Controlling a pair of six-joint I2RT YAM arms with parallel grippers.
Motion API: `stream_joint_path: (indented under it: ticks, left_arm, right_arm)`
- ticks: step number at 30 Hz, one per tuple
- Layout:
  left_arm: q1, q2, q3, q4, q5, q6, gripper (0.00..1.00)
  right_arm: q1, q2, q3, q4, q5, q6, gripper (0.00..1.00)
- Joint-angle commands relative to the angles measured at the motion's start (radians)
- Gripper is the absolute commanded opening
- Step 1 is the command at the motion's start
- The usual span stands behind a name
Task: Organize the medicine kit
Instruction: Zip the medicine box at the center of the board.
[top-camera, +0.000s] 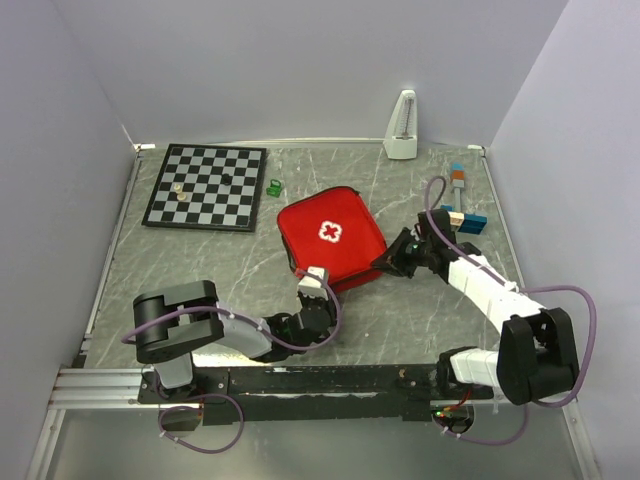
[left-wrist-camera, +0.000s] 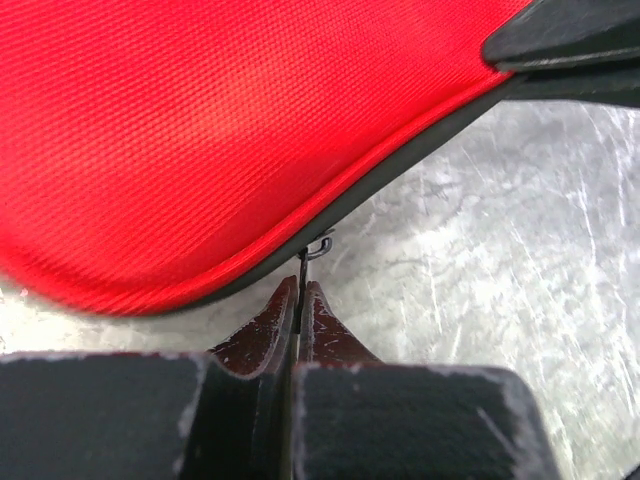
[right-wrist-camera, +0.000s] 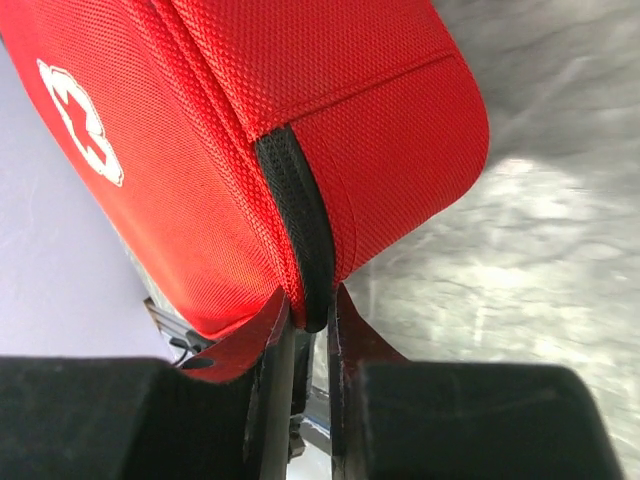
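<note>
Grey table (top-camera: 200, 270) lies under both arms. Chessboard (top-camera: 207, 186) sits well beyond the L gripper (top-camera: 316, 282), off to its left. Red medicine kit (top-camera: 330, 238), white cross up, looks closed and lies betw. the two grippers, touching both. R gripper (top-camera: 392, 262) is at the kit's right corner, jaws nearly together, pinching the edge at the black zipper seam (right-wrist-camera: 300, 230). L gripper is at the kit's near edge, jaws all but closed on a thin zipper pull (left-wrist-camera: 303, 268) right at its tips.
</note>
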Motion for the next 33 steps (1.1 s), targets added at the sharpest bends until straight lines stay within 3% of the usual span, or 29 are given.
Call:
stream_joint_path:
  ticks: [1,6,11,13,18,25,33]
  left_arm:
    - [-0.001,-0.033,-0.038,-0.001,-0.032,-0.006,0.01]
    - [0.0,-0.053,-0.067,-0.003,-0.043,-0.023,0.01]
    - [0.0,-0.069,-0.084,-0.009,-0.045,-0.024,0.01]
    - [0.0,-0.07,-0.086,-0.009,-0.046,-0.023,0.01]
    - [-0.001,-0.062,-0.067,-0.005,-0.048,0.002,0.01]
    - [-0.006,-0.032,-0.032,0.011,-0.041,0.02,0.01]
    - [-0.024,-0.047,-0.054,0.008,-0.048,0.016,0.01]
  right_arm:
    - [-0.125,-0.059,0.021,-0.021,0.155,-0.128,0.0]
    - [-0.228,-0.071,-0.002,-0.007,0.144,-0.115,0.0]
    - [-0.233,-0.097,0.025,0.006,0.117,-0.137,0.0]
    - [-0.221,-0.131,0.042,-0.013,0.104,-0.148,0.35]
    - [-0.103,-0.237,0.024,-0.055,0.123,-0.113,0.8]
    - [0.164,-0.231,-0.112,0.075,0.109,0.112,0.84]
    - [0.218,-0.136,-0.165,0.265,0.123,0.264,0.84]
